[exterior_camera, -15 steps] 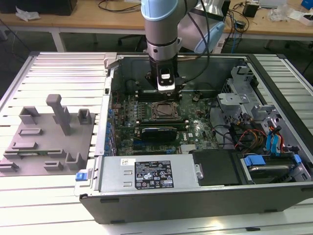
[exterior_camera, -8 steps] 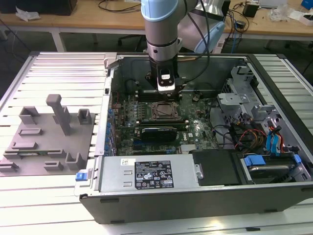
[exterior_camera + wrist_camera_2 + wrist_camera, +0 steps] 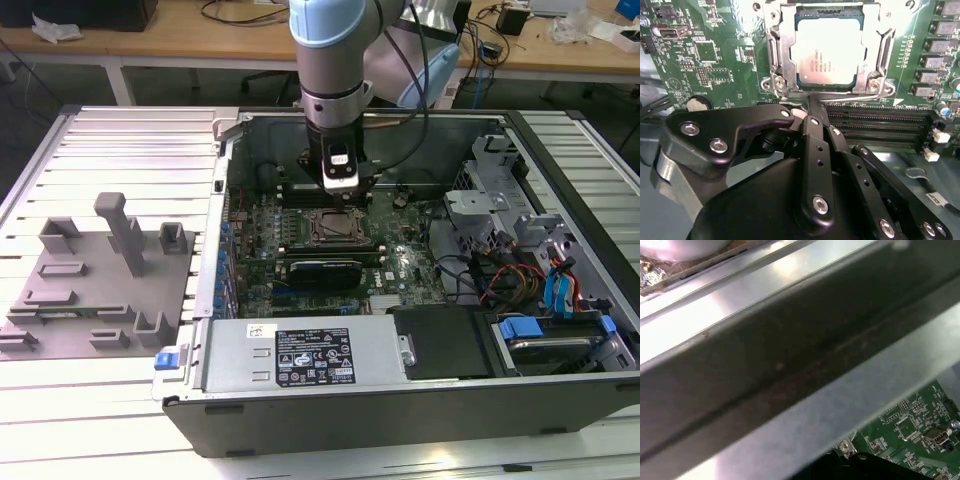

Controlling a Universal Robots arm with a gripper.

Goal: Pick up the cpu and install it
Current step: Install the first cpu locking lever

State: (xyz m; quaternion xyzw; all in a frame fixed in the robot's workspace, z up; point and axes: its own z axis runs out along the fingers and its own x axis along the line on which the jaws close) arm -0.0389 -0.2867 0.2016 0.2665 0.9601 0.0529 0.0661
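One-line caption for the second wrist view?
CPU seated in the motherboard socket, with the shut pincer just beside the socket's edge, holding nothing.

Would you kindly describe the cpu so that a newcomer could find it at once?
Start at the open computer case and find its green board. Near the board's middle sits a metal frame, with the cpu lying flat inside it. It is the one plain silver square there; the neighbouring long black slots are dark and narrow.

The arm's hand (image 3: 338,190) hangs over the socket (image 3: 335,225) inside the open case (image 3: 400,400).
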